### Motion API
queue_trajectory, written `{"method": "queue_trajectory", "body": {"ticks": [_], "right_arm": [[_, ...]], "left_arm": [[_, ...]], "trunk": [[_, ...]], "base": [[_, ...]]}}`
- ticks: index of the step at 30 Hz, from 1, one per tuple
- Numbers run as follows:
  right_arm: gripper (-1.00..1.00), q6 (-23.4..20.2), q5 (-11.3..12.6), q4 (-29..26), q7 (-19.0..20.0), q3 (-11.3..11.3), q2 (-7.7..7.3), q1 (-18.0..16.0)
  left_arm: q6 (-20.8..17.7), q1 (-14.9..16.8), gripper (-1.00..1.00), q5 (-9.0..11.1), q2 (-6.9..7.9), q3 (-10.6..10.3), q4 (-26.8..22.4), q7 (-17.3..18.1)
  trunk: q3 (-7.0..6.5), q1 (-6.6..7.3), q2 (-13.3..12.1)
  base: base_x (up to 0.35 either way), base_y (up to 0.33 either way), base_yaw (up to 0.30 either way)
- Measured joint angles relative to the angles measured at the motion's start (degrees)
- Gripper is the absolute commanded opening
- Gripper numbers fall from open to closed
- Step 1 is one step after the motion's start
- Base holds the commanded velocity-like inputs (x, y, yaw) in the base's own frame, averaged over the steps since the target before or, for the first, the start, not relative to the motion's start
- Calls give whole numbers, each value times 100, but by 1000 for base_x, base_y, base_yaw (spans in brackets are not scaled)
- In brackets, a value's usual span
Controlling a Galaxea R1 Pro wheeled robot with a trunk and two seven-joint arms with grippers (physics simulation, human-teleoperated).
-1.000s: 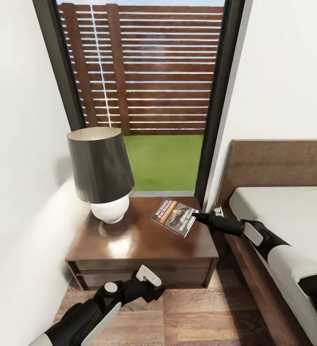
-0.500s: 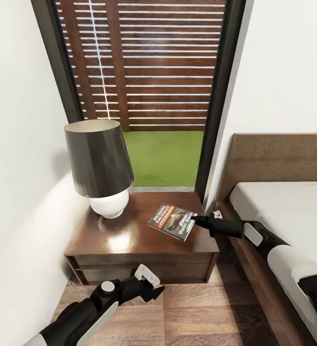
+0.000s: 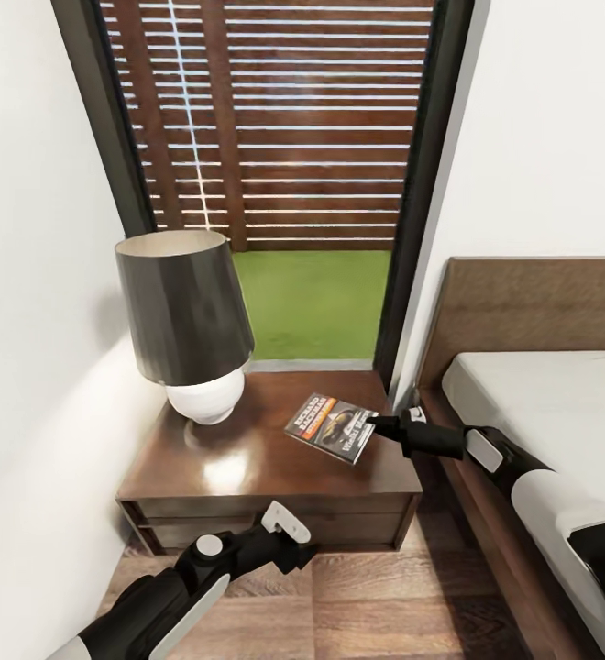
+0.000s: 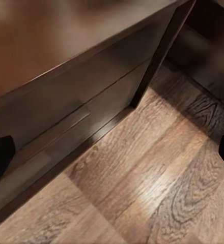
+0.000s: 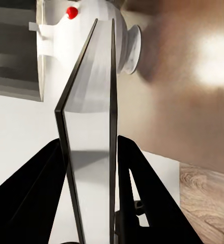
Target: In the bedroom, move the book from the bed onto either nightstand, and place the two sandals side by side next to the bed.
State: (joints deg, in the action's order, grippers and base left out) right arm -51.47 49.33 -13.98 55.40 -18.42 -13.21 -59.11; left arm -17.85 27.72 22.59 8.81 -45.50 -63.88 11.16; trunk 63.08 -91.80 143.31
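From the head camera, the nightstand point(image 3: 247, 458) is a low, square cabinet of glossy dark brown wood with drawer fronts, its top catching a pale sheen; on it stands a lamp point(image 3: 188, 321) with a tapering black shade over a round white base. The book point(image 3: 332, 427), thin and flat, with a dark cover, white lettering and an orange band, sits over the nightstand's right half, its near edge pinched by the right gripper point(image 3: 376, 425), which reaches in from the bed's side. The bed point(image 3: 541, 403) has a smooth pale mattress and a wide plain wooden headboard; behind the nightstand a dark-framed window point(image 3: 293, 174) shows a slatted fence and green lawn. The left gripper point(image 3: 289, 541) hangs low before the drawer fronts, above the grained plank floor point(image 3: 367, 605).

In the left wrist camera, the dark fingertips point(image 4: 0, 157) stand spread at opposite edges, with nothing between them; beyond lie the cabinet's corner and streaky brown planks.

In the right wrist camera, the book point(image 5: 91, 127) appears edge-on, a slim slab clamped between two black fingers point(image 5: 142, 188); the white lamp base point(image 5: 107, 35) lies past it.
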Motion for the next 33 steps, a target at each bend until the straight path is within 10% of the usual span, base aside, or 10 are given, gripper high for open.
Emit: {"method": "queue_trajectory", "body": {"ticks": [12, 33], "right_arm": [[-100, -15, 4, 9, -29, 2, -1, -1], [-100, -13, 3, 4, -257, 4, -1, -1]], "left_arm": [[-6, -13, 100, 0, 31, -15, -157, 3], [-25, -74, 100, -1, 7, -139, -204, 0]], "trunk": [[0, 0, 0], [464, -55, 28]], "base": [[71, 0, 0], [1, 0, 0]]}}
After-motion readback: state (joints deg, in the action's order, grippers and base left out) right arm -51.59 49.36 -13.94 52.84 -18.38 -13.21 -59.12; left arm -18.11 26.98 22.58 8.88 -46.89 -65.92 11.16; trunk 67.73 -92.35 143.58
